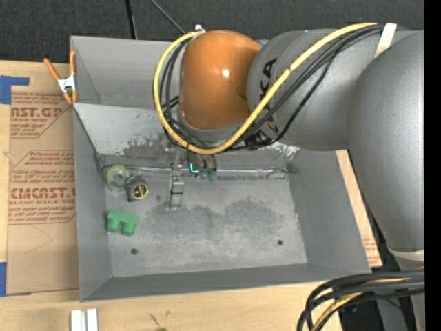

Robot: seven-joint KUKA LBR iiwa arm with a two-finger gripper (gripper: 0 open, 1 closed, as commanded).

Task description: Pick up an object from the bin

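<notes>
The pincer (176,193) hangs over the bin (227,247) floor toward its back wall; apart or together, I cannot tell. A black-yellow disc (138,190) lies just left: best centre over it, then descend straight.

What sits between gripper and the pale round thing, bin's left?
A small black-and-yellow round piece, beside the pale round thing, left of the gripper, in the camera view.

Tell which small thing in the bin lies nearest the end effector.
The black-and-yellow round thing, left of the end effector; the pale round thing and the green block lie farther.
</notes>
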